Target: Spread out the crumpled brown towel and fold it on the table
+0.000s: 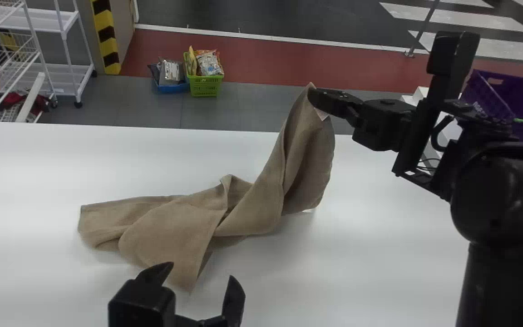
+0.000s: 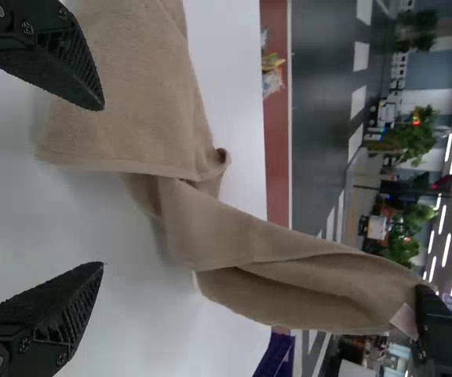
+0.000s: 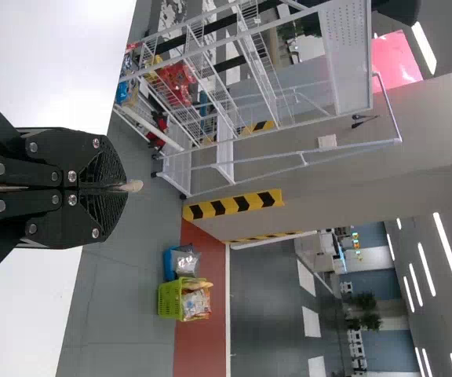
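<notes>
1. Brown towel (image 1: 175,222): it lies partly on the worktop (image 1: 370,272) in front of you, bunched and twisted across its middle, with its right-hand part rising to your right fingers (image 1: 329,100).
2. Your right fingers are closed on the raised corner, a small bit of cloth poking out past the tips. Gripping so near the edge leaves most of the cloth free to hang, so its own weight can help draw creases out.
3. The left end rests on the worktop, which probably gives you a light anchor while the corner is up. Don't count on it: the towel could slide along instead of opening.
4. Your left fingers (image 1: 234,297) stand wide apart with nothing between them, beside the flap that points towards you. That placing would suit taking the flap next.
5. The job looks to be at the spreading step, with folding to come. You'd want a second edge in hand, then a pull apart; lowering the corner now would likely leave the twist in.
</notes>
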Tool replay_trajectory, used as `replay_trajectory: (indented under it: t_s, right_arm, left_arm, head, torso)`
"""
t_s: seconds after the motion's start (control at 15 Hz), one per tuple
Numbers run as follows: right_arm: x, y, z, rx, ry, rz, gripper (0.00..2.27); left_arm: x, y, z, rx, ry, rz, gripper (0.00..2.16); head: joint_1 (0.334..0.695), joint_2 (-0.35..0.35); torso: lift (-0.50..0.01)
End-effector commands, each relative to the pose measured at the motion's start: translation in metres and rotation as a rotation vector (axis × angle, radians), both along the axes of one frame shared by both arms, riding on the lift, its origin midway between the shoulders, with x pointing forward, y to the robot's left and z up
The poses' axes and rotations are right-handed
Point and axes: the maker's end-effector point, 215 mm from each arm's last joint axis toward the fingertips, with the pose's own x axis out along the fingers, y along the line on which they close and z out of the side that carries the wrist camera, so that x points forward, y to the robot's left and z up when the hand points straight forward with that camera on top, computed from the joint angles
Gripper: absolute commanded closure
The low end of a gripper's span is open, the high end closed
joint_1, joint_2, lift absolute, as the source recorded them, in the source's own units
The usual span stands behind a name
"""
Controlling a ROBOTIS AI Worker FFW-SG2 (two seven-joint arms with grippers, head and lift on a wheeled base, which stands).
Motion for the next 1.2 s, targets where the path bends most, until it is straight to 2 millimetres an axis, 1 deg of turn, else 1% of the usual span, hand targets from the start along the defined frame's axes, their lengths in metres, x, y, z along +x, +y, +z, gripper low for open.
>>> replay_trajectory:
  t_s: [0.0,0.07,0.13,0.2,0.27,0.4,0.47,0.6,0.67,0.73,0.8,0.93,1.0,1.13]
  right_arm:
    - [-0.003,-0.001,-0.004,0.016,0.007,0.002,1.74]
    - [-0.004,-0.001,-0.004,0.021,0.007,0.005,1.74]
    - [-0.007,-0.002,-0.003,0.024,0.003,0.004,1.74]
    - [-0.007,-0.008,-0.004,0.03,0.001,-0.005,1.74]
    - [-0.008,-0.01,-0.003,0.038,-0.005,-0.004,1.74]
    - [-0.009,-0.012,-0.002,0.05,-0.01,-0.002,1.74]
    - [-0.009,-0.012,0.0,0.053,-0.016,0.001,1.74]
    - [-0.011,-0.011,-0.001,0.061,-0.017,0.007,1.74]
    - [-0.011,-0.012,0.0,0.064,-0.017,0.006,1.74]
    - [-0.011,-0.011,0.0,0.069,-0.017,0.01,1.74]
    - [-0.012,-0.015,0.0,0.08,-0.018,0.008,1.74]
    - [-0.013,-0.017,0.001,0.086,-0.024,0.009,1.74]
    - [-0.013,-0.017,0.001,0.086,-0.025,0.008,1.74]
    - [-0.012,-0.019,0.004,0.084,-0.037,0.006,1.74]
  left_arm:
    - [0.005,-0.036,-0.001,0.027,-0.072,-0.022,0.11]
    - [0.007,-0.039,-0.008,0.042,-0.068,-0.016,0.11]
    - [0.003,-0.045,-0.016,0.053,-0.056,-0.017,0.11]
    - [0.001,-0.05,-0.02,0.062,-0.054,-0.015,0.11]
    - [-0.001,-0.056,-0.025,0.081,-0.058,-0.01,0.12]
    - [0.004,-0.059,-0.03,0.14,-0.106,0.029,0.14]
    - [0.008,-0.058,-0.029,0.15,-0.128,0.054,0.15]
    - [0.018,-0.049,-0.016,0.163,-0.211,0.136,0.15]
    - [0.02,-0.047,-0.015,0.185,-0.233,0.154,0.15]
    - [0.024,-0.043,-0.017,0.216,-0.25,0.183,0.15]
    - [0.027,-0.041,-0.022,0.241,-0.258,0.203,0.15]
    - [0.027,-0.044,-0.038,0.282,-0.25,0.204,0.15]
    - [0.025,-0.049,-0.042,0.29,-0.249,0.194,0.15]
    - [0.026,-0.051,-0.047,0.333,-0.271,0.205,0.15]
  head:
    - [0.695,-0.2]
    - [0.695,-0.22]
    - [0.695,-0.231]
    - [0.695,-0.242]
    - [0.695,-0.25]
    - [0.695,-0.274]
    - [0.695,-0.279]
    - [0.695,-0.282]
    - [0.695,-0.277]
    - [0.695,-0.273]
    - [0.695,-0.27]
    - [0.695,-0.264]
    - [0.695,-0.269]
    - [0.695,-0.277]
  torso:
    - [-0.127]
    - [-0.127]
    - [-0.127]
    - [-0.127]
    - [-0.127]
    - [-0.127]
    - [-0.127]
    - [-0.127]
    - [-0.127]
    - [-0.127]
    - [-0.127]
    - [-0.127]
    - [-0.127]
    - [-0.127]
